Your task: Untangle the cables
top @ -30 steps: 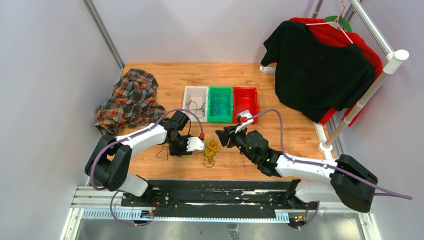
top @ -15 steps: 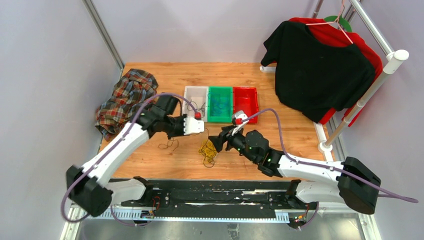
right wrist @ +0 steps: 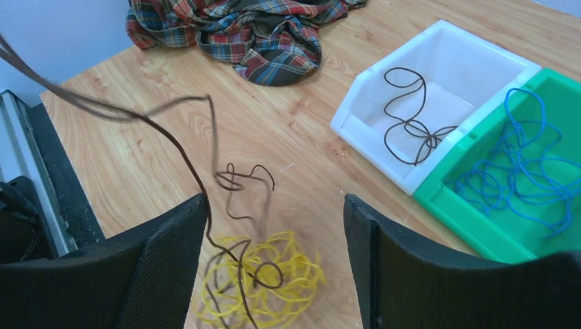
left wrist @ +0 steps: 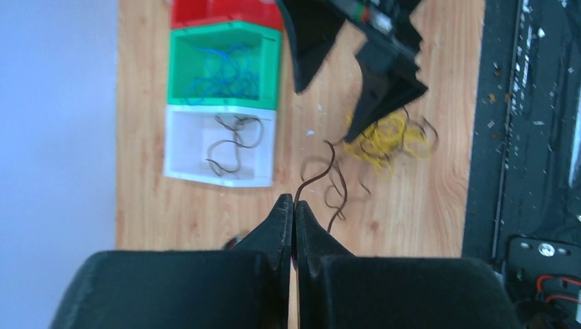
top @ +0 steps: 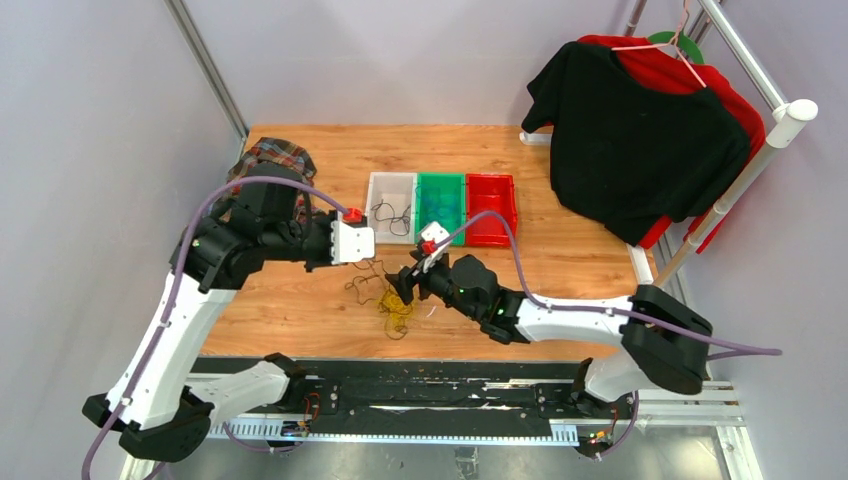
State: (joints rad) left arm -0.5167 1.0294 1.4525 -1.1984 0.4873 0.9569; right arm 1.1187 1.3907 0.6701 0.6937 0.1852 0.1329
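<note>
While my left claw [left wrist: 294,200] is clenched on one end of a dark brown cable [left wrist: 320,168], that strand rises off the counter [right wrist: 137,137] and trails down into the heap of yellow cables [right wrist: 270,291]. There its lower loops lie threaded through the yellow ones. My right claw [right wrist: 274,202] is released, jaws spread wide, poised well above that heap. Beyond it three bins stand side by side: a white bin [right wrist: 373,137] with more brown cables [right wrist: 411,130], a green bin [right wrist: 466,219] holding blue cables [right wrist: 527,164], and a red bin [left wrist: 219,10]. A plaid shirt [right wrist: 253,27] lies crumpled toward the counter's back left.
</note>
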